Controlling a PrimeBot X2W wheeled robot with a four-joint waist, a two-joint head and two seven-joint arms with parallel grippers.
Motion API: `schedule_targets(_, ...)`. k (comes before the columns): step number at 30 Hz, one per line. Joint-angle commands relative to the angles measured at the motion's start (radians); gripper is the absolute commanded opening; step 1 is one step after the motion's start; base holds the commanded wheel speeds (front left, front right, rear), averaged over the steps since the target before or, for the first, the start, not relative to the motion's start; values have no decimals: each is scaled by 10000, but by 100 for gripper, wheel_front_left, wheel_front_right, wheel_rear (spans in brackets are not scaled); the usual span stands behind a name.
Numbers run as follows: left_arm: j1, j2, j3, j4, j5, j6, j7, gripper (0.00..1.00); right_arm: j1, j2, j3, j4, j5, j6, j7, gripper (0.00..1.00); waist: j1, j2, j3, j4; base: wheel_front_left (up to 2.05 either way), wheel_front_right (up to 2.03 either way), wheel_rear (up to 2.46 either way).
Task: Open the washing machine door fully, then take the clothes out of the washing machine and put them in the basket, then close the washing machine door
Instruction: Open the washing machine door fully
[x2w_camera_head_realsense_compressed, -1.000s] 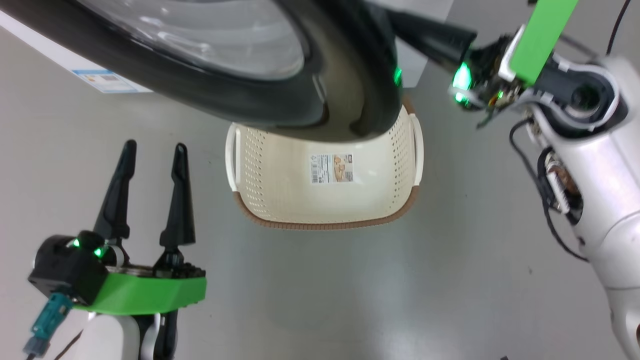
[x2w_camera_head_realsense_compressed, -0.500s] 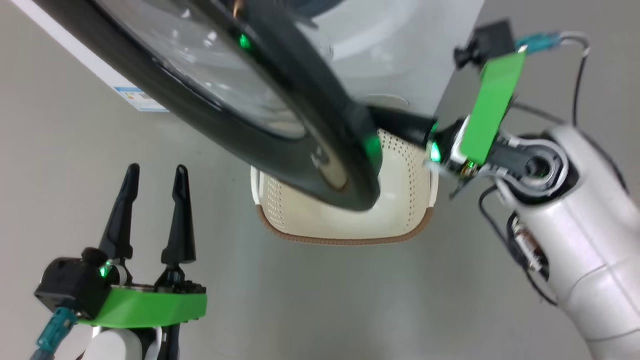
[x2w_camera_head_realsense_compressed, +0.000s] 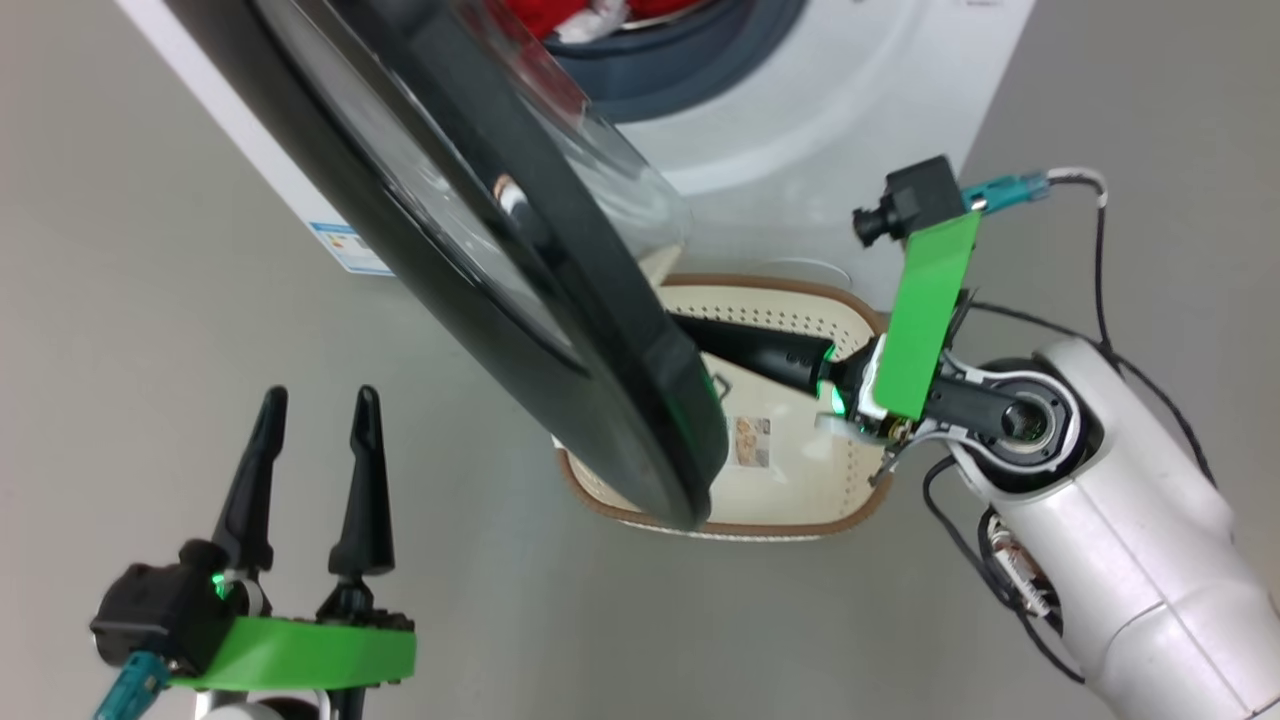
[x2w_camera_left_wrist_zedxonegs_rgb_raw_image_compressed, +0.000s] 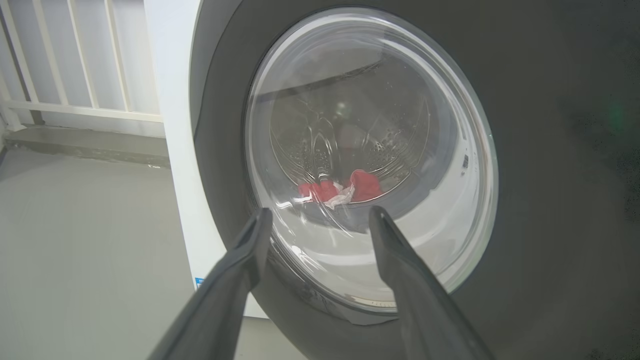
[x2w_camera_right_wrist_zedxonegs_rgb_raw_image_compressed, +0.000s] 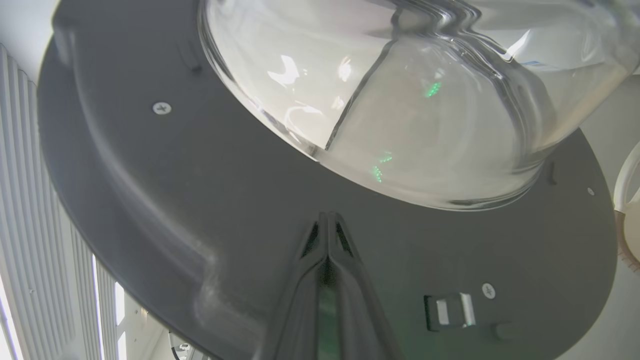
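The washing machine door hangs partly open, its black rim almost edge-on, and its glass bowl faces the white washing machine. Red clothes lie in the drum; they also show through the door glass as clothes. The basket sits on the floor under the door's lower edge. My right gripper is shut and holds nothing. In the right wrist view, this gripper has its tips against the door's dark inner face. My left gripper stands open and empty, pointing at the door's outer glass.
A blue label sticker marks the machine's lower left corner. White railing and a low step stand to the machine's left. Grey floor spreads around my left gripper and in front of the basket.
The head camera has tilted up, bringing the machine's front and the clothes into view. The door has swung further open, with my shut right gripper moving along behind its inner face. My left gripper stayed open.
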Motion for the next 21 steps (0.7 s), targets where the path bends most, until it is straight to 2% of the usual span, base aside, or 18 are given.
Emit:
schedule_targets(1,180,183,329,-171,-84,91,-49,100,251,367,179,-278,-111,54,129,0,0,0,-349,332,0,0,0)
schedule_targets(21,871,183,354,-48,-198,148,-49,100,783,904,1010,217,-299,54,154,0,0,0,-1354,1504,0,0,0)
